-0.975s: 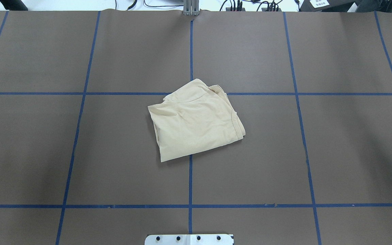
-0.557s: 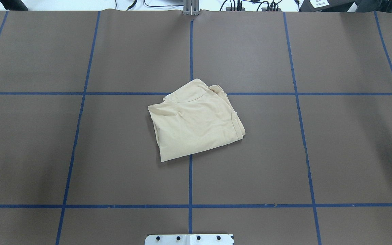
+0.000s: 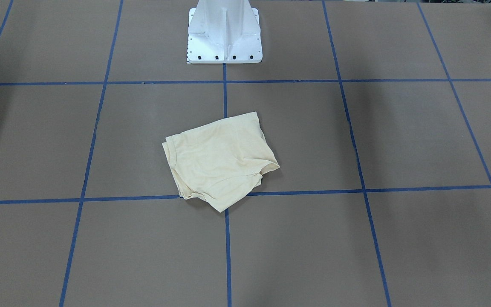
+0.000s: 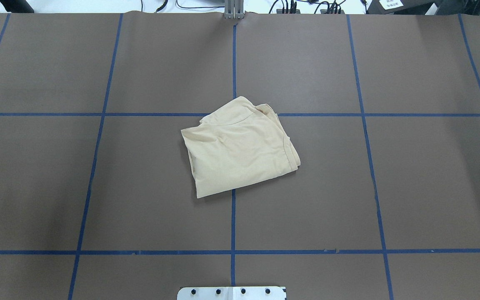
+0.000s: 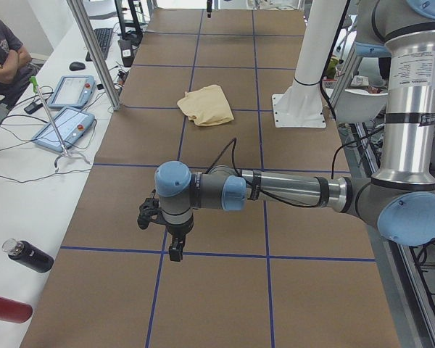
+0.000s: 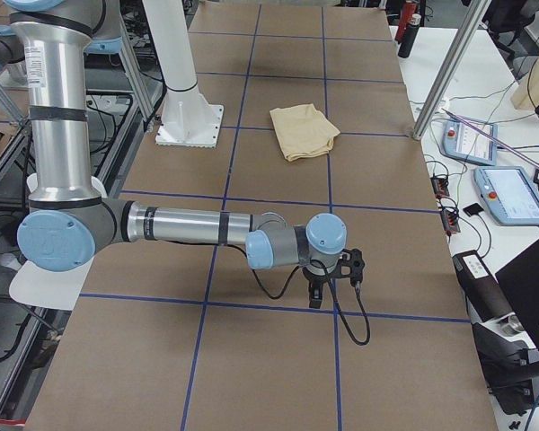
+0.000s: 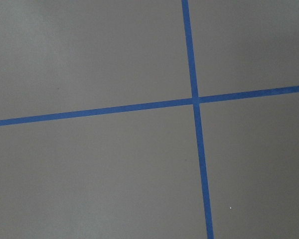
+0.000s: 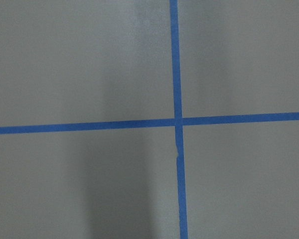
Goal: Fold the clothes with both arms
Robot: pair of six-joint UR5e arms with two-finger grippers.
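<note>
One folded cream shirt (image 4: 240, 150) lies at the table's (image 4: 390, 187) centre.

Left arm (image 5: 290, 190) and right arm (image 6: 189, 224) stretch out level — left claw (image 5: 175, 251), right claw (image 6: 314, 298) pointing down.

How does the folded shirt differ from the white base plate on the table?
The shirt is cream and creased, the base plate white and rigid. The shirt lies askew to the blue tape grid; the base plate sits square to it. Both sit on the centre tape line.
</note>
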